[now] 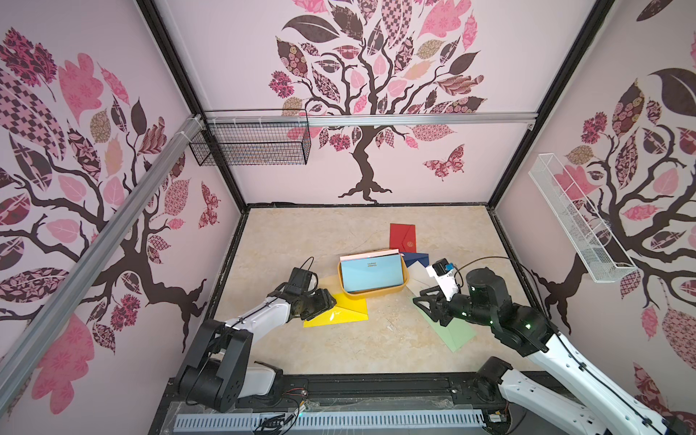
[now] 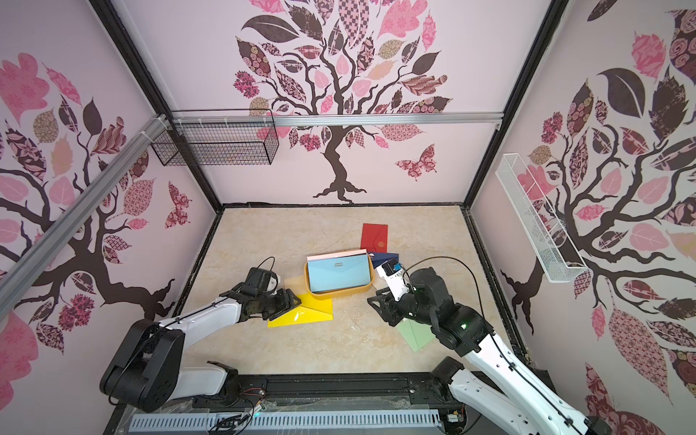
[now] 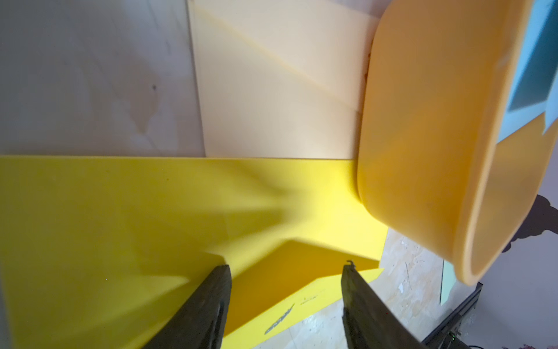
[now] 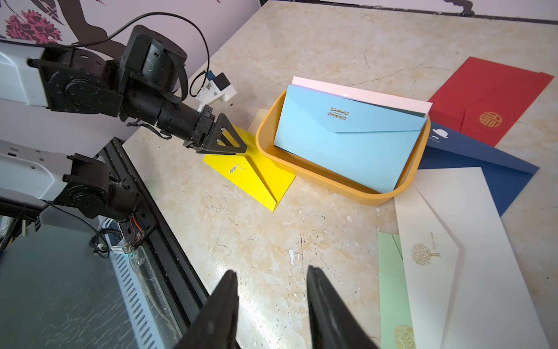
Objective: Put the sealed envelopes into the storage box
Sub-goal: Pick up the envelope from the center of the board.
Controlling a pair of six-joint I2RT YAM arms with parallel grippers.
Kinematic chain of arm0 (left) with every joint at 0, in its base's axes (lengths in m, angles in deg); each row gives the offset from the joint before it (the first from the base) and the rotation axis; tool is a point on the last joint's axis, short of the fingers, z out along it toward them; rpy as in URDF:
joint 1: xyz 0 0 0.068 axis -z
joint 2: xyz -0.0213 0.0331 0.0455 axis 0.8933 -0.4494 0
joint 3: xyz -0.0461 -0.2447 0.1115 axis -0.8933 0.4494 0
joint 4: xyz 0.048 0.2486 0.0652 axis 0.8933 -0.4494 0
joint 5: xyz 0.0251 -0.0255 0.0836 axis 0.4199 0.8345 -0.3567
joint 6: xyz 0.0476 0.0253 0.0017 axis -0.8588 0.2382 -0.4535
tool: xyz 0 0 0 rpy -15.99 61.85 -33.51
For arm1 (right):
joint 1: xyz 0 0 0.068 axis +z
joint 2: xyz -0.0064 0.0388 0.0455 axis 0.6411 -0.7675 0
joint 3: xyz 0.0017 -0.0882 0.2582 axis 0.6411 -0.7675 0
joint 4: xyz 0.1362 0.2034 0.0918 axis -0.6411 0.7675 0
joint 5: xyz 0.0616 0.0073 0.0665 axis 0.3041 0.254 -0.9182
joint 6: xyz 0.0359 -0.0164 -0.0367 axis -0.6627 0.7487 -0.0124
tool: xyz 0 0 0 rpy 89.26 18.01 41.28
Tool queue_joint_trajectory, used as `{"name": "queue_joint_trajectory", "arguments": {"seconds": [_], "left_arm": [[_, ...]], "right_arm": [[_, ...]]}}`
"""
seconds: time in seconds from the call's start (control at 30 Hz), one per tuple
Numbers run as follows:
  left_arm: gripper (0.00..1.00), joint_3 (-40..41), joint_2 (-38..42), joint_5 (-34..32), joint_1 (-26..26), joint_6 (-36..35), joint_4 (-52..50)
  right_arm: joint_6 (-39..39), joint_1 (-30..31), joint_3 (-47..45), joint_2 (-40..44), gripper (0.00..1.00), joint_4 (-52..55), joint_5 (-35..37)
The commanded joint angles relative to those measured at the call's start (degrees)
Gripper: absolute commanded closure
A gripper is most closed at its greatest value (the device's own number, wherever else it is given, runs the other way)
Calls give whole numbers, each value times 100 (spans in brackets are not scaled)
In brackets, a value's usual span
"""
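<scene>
The left pincer (image 3: 286, 266), jaws apart, straddles the flap of the yellow envelope (image 1: 346, 310) lying on the counter (image 1: 301, 233) against the storage box (image 1: 376, 295), apparently to pinch it, while the right pincer (image 4: 271, 269) hovers apart and empty near the light green envelope (image 4: 389, 287).

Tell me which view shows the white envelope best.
The right wrist view: the white envelope lies mostly in frame there, flap and gold tree emblem clear, its edge over the green envelope. Both top views show only a sliver of it beside the right arm. The left wrist view misses it.
</scene>
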Motion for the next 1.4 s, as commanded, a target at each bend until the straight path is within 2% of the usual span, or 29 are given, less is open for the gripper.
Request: {"name": "queue_joint_trajectory", "arguments": {"seconds": [0.0, 0.17, 0.23, 0.4, 0.53, 0.63, 0.83, 1.03, 1.17, 1.23, 1.37], "left_arm": [[37, 288, 340, 291, 38, 299, -185], [37, 819, 655, 742, 295, 740, 413], [37, 825, 734, 716, 543, 770, 379], [38, 785, 984, 601, 1002, 796, 212], [39, 656, 864, 601, 1381, 717, 122], [41, 545, 675, 451, 1868, 748, 268], [51, 193, 209, 213, 2348, 689, 386], [60, -301, -348, 102, 2790, 551, 525], [69, -432, -632, 133, 2814, 565, 654], [78, -500, -734, 129, 2814, 544, 687], [88, -614, -949, 135, 2830, 563, 798]], "right_arm": [[-129, -4, -103, 70, 58, -125, -68], [-249, 2, -234, 105, 58, -222, -44], [-375, 2, -297, 114, 57, -267, 133], [-455, 5, -462, 103, 57, -287, 63], [-638, 1, -753, 232, 57, -430, 175], [-729, -5, -830, 298, 57, -508, 154], [-949, 3, -967, 254, 57, -623, 41], [-1494, 5, -1321, 334, 57, -928, -107], [-1678, 4, -1499, 460, 57, -929, -107], [-1724, 5, -1561, 554, 57, -909, -113], [-1793, 9, -1651, 676, 57, -963, -78]]}}
